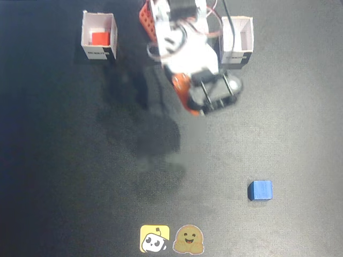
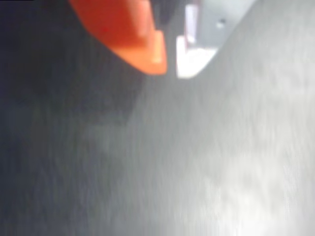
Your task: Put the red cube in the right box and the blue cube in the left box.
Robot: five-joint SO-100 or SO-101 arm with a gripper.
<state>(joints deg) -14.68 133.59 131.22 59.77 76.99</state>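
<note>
The red cube [image 1: 99, 38] lies inside a white box [image 1: 98, 52] at the upper left of the fixed view. Its twin white box [image 1: 239, 55] stands at the upper right, partly covered by the arm, and I see nothing in it. The blue cube [image 1: 260, 190] sits alone on the dark table at the lower right. My gripper [image 1: 195, 110] hangs between the two boxes, far above the blue cube in the picture. In the wrist view the gripper [image 2: 171, 56] shows an orange finger [image 2: 142, 44] and a white finger [image 2: 192, 59] almost touching, with nothing between them.
Two small stickers, one yellow [image 1: 155, 238] and one tan [image 1: 188, 240], lie at the table's near edge. The arm's shadow falls on the dark mat [image 1: 80, 160] left of centre.
</note>
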